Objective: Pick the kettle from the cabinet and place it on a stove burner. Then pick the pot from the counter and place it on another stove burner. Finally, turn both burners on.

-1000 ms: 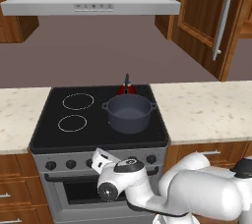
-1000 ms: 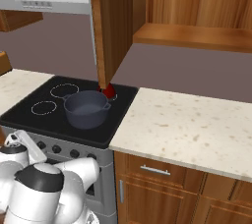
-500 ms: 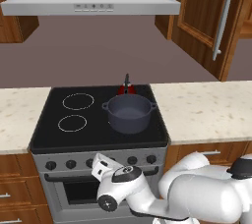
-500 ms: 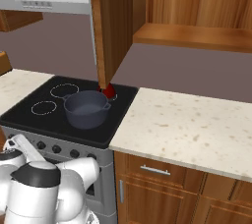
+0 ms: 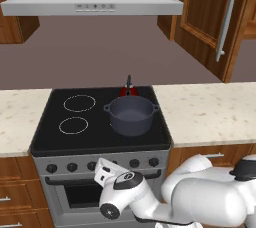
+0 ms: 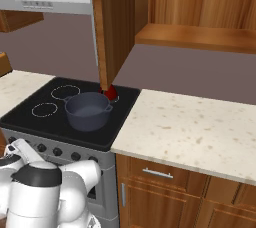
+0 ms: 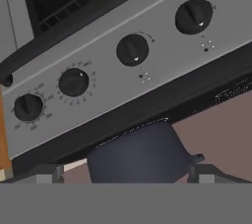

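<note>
Beige counter [image 5: 20, 122] on the far left, bare. Next, black cooktop [image 5: 50, 137]: the two left circle outlines [image 5: 73, 125] stand unoccupied.

At the stove front, my gripper [image 5: 102, 171] has sunk a little over the last second and now hangs just before the knob panel, jaws spread wide, holding nothing. Hand view, rolled over, looks straight at the row of black knobs [image 7: 132, 49].

Right half of the cooktop: the pot [image 5: 131, 116] sits at the front, the kettle [image 5: 128, 91] just behind it, mostly hidden. Further right, the cabinet [image 5: 210, 17] door hangs open.

Judgement: both vessels are placed and only the knobs remain. Which knob serves which burner I cannot tell from here.
</note>
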{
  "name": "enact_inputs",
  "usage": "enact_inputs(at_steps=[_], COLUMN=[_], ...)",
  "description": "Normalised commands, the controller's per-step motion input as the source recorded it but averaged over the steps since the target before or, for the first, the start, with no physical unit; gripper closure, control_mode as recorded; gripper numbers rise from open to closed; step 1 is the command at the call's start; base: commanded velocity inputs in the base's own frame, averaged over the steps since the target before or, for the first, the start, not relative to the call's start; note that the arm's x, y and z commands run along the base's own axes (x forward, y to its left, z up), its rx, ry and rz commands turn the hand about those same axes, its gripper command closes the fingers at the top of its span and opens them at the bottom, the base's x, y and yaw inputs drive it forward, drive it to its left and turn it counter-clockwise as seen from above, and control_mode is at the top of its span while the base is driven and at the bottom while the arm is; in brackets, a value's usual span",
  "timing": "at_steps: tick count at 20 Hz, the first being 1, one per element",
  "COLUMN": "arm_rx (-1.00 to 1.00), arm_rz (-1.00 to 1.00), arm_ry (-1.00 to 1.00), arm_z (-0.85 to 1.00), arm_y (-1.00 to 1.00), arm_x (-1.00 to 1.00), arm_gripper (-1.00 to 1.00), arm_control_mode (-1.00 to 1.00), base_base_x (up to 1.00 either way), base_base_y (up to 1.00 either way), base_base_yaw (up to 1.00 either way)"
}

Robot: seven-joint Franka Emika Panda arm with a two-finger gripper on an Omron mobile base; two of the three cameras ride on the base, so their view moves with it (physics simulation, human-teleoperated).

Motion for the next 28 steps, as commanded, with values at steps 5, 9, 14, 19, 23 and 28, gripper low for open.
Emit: enact_inputs(at_steps=[5, 9, 14, 19, 23, 28], arm_rx=[-0.07, -0.08, -0.05, -0.04, -0.04, -0.08], arm_rz=[0.00, 0.00, 0.00, 0.00, 0.00, 0.00], arm_ry=[0.01, 0.04, 0.05, 0.03, 0.01, 0.01], arm_z=[0.00, -0.02, -0.09, -0.08, -0.01, 0.00], arm_y=[-0.01, -0.04, -0.06, -0.08, -0.10, -0.05], arm_x=[0.00, 0.00, 0.00, 0.00, 0.00, 0.00], arm_gripper=[-1.00, -1.00, -1.00, -1.00, -1.00, -1.00], arm_control_mode=[-1.00, -1.00, -1.00, -1.00, -1.00, -1.00], base_base_x=[0.00, 0.00, 0.00, 0.00, 0.00, 0.00], base_base_y=[0.00, 0.00, 0.00, 0.00, 0.00, 0.00], base_base_yaw=[0.00, 0.00, 0.00, 0.00, 0.00, 0.00])
